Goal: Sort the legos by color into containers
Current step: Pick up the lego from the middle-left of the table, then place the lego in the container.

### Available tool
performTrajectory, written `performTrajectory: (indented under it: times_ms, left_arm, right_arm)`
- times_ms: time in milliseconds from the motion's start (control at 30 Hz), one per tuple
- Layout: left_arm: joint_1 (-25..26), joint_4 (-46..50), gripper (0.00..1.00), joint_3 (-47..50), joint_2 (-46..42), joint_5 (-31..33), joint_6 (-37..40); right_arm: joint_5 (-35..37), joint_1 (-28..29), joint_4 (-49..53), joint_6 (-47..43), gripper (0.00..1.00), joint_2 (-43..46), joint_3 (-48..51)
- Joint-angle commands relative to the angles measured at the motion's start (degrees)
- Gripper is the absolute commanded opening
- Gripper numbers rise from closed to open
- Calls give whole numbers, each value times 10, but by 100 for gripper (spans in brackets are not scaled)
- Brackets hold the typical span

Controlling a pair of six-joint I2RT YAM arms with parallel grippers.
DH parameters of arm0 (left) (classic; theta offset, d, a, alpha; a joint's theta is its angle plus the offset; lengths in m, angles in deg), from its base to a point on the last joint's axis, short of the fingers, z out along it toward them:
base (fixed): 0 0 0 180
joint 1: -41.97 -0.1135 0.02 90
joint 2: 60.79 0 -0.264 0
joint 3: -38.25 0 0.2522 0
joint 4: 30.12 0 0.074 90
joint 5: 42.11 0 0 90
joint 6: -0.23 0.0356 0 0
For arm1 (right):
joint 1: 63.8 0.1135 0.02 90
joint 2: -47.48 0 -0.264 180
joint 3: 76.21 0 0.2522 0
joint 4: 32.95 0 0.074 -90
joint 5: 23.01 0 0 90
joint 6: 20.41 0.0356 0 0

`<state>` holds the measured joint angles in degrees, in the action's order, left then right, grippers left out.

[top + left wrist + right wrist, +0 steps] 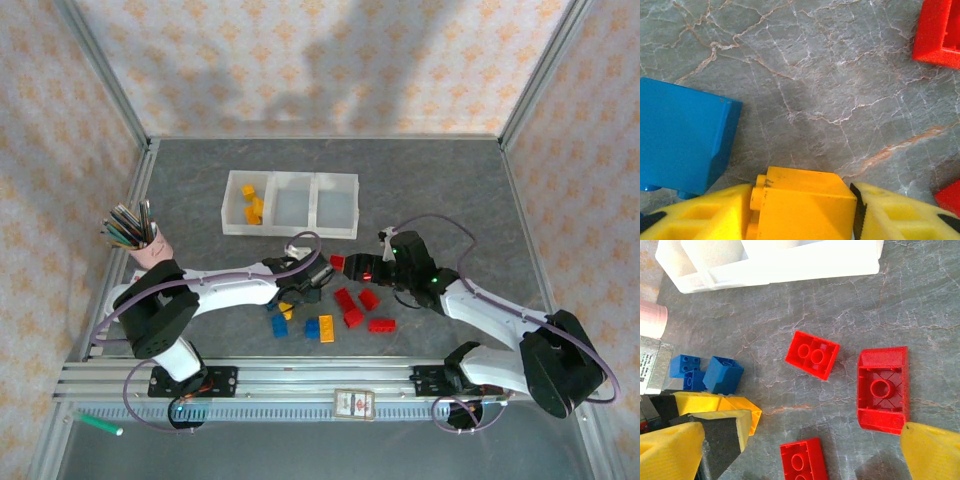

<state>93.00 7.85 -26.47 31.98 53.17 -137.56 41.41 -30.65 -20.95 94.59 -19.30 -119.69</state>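
Now, your left claw (805,220) is pinched on a yellow brick (800,192), mid-tabletop toward the near edge, probably bound for the bins (290,232), whose left compartment already has yellows (251,205). Your right claw (802,452) gapes wide over red bricks (812,354), empty, likely lining up.

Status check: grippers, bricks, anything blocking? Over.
Left gripper shut on yellow brick. Right gripper open above upturned red brick. Bins hold only yellows, left compartment. Blue brick close beside left grip.
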Motion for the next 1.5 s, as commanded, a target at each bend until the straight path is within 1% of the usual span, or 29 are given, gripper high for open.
performTrajectory:
  times_ms: [0, 167, 333, 433, 567, 633, 667, 700, 767, 867, 1000, 1133, 1267, 1300, 1467]
  left_arm:
    - [2, -1, 50, -6, -6, 21, 9]
    - [1, -5, 46, 8, -49, 21, 9]
    - [-14, 17, 46, 4, -113, 52, 20]
    - [-51, 20, 44, -3, -145, 86, 45]
    - [-140, 8, 43, -44, -147, 94, 106]
    - [-171, -6, 43, -67, -135, 128, 136]
    - [-191, -18, 43, -76, -122, 137, 139]
    - [-216, -29, 43, -87, -106, 125, 156]
    - [-258, -38, 41, -119, -72, 95, 159]
    - [-291, -76, 41, -151, -23, 115, 185]
    - [-343, -71, 41, -226, 65, 89, 199]
    - [-368, -73, 41, -294, 128, 77, 216]
    - [-374, -62, 49, -342, 162, 62, 234]
    - [-376, -55, 51, -353, 184, 61, 237]
    - [-378, -39, 56, -372, 188, 55, 247]
  right_arm:
    - [-7, -5, 7, -16, 100, 3, -7]
    - [-9, -4, 22, -25, 100, 3, -22]
    - [-13, 2, 19, -16, 100, -2, -51]
    - [-13, 12, 1, -3, 100, -21, -76]
    - [15, 29, -25, 29, 100, -63, -114]
    - [19, 34, -35, 38, 100, -84, -132]
    - [23, 37, -41, 42, 100, -93, -140]
    - [25, 38, -47, 44, 100, -101, -146]
    - [27, 39, -48, 46, 100, -115, -158]
    - [37, 39, -44, 43, 100, -124, -170]
    - [53, 39, -38, 35, 100, -130, -176]
    - [57, 39, -31, 30, 100, -136, -184]
    - [66, 38, -27, 28, 100, -140, -191]
    - [67, 38, -26, 27, 100, -142, -192]
    - [68, 38, -19, 19, 100, -146, -202]
